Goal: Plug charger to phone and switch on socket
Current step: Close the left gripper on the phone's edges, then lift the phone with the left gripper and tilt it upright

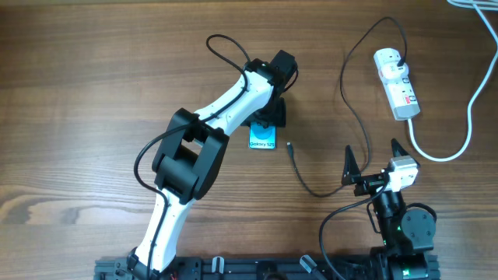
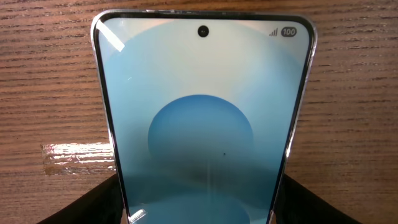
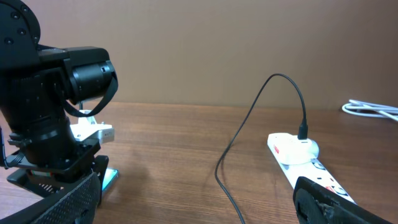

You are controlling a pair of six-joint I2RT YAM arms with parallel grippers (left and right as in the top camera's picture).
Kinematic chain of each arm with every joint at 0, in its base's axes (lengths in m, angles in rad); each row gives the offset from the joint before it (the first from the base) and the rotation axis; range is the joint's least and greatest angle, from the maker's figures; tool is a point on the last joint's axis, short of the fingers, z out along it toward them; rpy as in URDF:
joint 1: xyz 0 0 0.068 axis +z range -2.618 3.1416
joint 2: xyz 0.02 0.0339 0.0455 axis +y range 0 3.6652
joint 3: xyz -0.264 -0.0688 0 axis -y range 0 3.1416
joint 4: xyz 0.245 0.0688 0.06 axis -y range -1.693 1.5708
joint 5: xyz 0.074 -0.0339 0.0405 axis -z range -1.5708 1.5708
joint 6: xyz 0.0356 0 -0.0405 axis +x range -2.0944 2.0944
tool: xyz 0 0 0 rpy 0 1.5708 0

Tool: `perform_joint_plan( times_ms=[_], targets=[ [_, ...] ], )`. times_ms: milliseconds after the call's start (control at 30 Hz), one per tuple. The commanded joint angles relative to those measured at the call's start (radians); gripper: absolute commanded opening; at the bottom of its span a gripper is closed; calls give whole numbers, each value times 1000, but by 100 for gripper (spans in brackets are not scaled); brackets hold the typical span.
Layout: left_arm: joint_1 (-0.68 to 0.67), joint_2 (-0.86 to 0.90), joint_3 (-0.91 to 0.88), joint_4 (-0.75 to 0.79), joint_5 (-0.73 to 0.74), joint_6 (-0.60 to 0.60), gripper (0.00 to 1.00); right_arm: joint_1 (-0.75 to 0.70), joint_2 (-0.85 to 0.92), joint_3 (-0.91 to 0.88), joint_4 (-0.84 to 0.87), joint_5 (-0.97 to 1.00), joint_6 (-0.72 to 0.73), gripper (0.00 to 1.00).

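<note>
Two dark fingers of the left gripper straddle the phone, one showing at each long edge in the wrist view, though no camera makes plain whether they pinch it or merely flank it. Flat on the wooden table, the phone lies screen up, its cyan display lit and the white "Galaxy S25" strip at the end nearer the robot's base, with the gripper's body covering the far half from above. A strip of clear tape is stuck to the wood beside the phone's left edge. Just right of the phone, apart from it, lies the connector tip of the charger, unplugged. Its thin black cable trails nearer the base, then runs away to a white plug adapter seated in the socket, which lies well to the right of the phone and farther from the base. From the socket's near end a thick white cord loops off further right. Right of the phone and nearer the base, the right gripper has its jaws spread wide, holding nothing
</note>
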Motion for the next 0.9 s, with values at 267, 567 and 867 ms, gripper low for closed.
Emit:
perform_joint_plan(
  times_ms=[267,567,867],
  targets=[
    [1,39,-24,15,39,5,67,5,0,-1,2,10,6,100],
    [6,38,-24,-3,99,5,66,5,0,-1,2,10,6,100],
    [6,1,-21,-6,98,5,63,5,0,-1,2,10,6,100]
  ],
)
